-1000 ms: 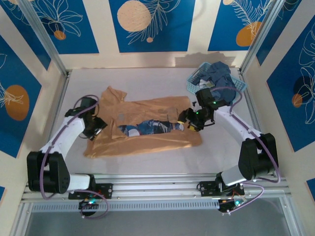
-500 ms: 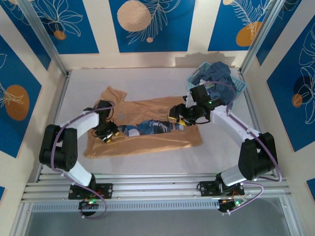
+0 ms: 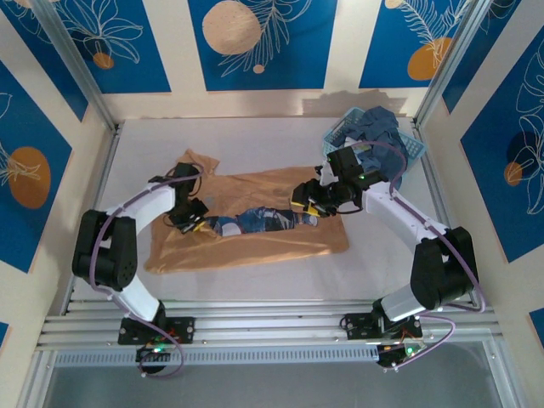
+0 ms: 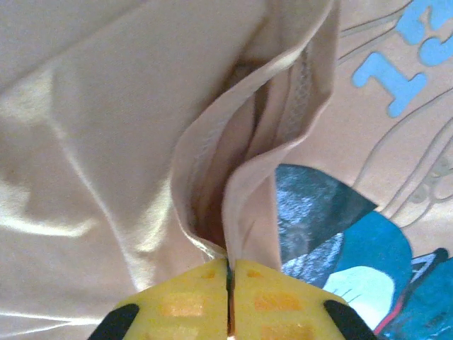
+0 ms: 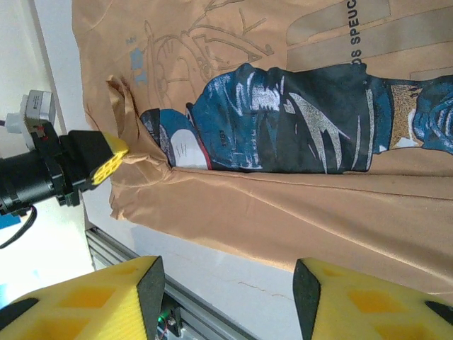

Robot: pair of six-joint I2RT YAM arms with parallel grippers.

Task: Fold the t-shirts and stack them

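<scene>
The tan-orange t-shirt [image 3: 272, 244] lies spread on the white table, its blue-and-white print [image 3: 259, 219] running across the middle. At the shirt's left part, my left gripper [image 3: 195, 225] is shut on a raised fold of the tan cloth [image 4: 244, 177], which runs straight into the closed yellow pads [image 4: 279, 301]. Over the shirt's right part, my right gripper [image 3: 308, 206] hangs open, with the lower hem [image 5: 297, 227] and bare table showing between its fingers [image 5: 145, 294]. Dusty-blue t-shirts [image 3: 380, 130] are heaped in the basket.
The light-blue lattice basket [image 3: 338, 136] stands at the back right corner, close behind my right arm. An aluminium rail [image 3: 272, 327] runs along the table's near edge. Frame posts and walls close in the left and right sides.
My left gripper has moved right onto the shirt and shut on a fold of it. My right gripper has shifted left over the shirt, and its fingers have narrowed a little.
</scene>
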